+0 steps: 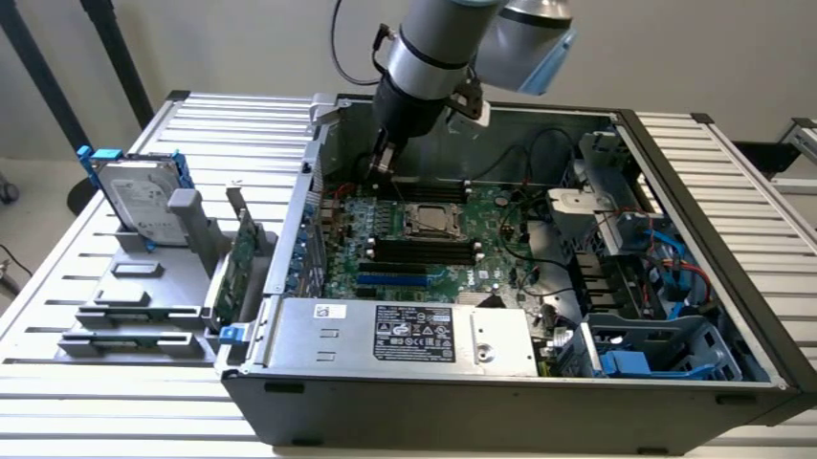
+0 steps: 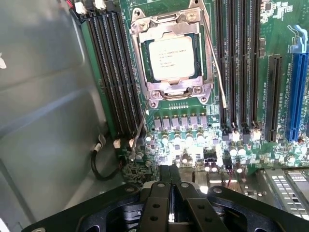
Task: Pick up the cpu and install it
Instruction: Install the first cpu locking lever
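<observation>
The cpu (image 2: 171, 58), a small square chip with a silver-grey lid, lies flat in the socket frame (image 2: 193, 91) on the green motherboard (image 1: 441, 263). In the exterior view the cpu (image 1: 430, 219) sits mid-board inside the open computer case. My gripper (image 2: 170, 170) hovers above the board a short way off the socket, its black fingers (image 2: 161, 193) pressed together with nothing between them. In the exterior view the gripper (image 1: 379, 164) hangs inside the case near its back wall, toward the exterior view's left of the socket. Two thin wire levers (image 2: 140, 126) stick out beside the frame.
Black memory slots (image 2: 113, 72) flank the socket, and a blue slot (image 2: 294, 96) lies further off. A silver power supply (image 1: 396, 335) fills the case front. On the exterior view's left, a hard drive with blue rails (image 1: 134, 196) and a green card (image 1: 236, 263) stand in a grey rack (image 1: 141, 306).
</observation>
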Controlling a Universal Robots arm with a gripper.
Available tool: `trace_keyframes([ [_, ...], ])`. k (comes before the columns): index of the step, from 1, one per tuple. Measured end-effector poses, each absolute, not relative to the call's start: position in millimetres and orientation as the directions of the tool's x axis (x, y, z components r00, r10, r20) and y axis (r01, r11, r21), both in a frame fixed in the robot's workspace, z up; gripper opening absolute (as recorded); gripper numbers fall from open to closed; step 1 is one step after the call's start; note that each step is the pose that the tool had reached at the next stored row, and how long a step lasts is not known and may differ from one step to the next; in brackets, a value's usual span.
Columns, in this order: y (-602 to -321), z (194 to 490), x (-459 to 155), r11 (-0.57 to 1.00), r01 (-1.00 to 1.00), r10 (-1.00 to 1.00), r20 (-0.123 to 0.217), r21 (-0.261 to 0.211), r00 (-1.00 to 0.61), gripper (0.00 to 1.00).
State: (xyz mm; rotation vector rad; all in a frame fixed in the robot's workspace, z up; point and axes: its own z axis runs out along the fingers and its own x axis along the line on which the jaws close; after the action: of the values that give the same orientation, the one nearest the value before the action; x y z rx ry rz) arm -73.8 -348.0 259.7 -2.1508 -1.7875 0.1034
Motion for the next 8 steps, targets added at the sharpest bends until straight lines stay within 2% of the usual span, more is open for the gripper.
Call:
trace_keyframes([
  [8, -347.1, 249.7, -78.2, -0.210, 0.932, 0.951, 0.159, -0.295, 0.265, 0.11],
])
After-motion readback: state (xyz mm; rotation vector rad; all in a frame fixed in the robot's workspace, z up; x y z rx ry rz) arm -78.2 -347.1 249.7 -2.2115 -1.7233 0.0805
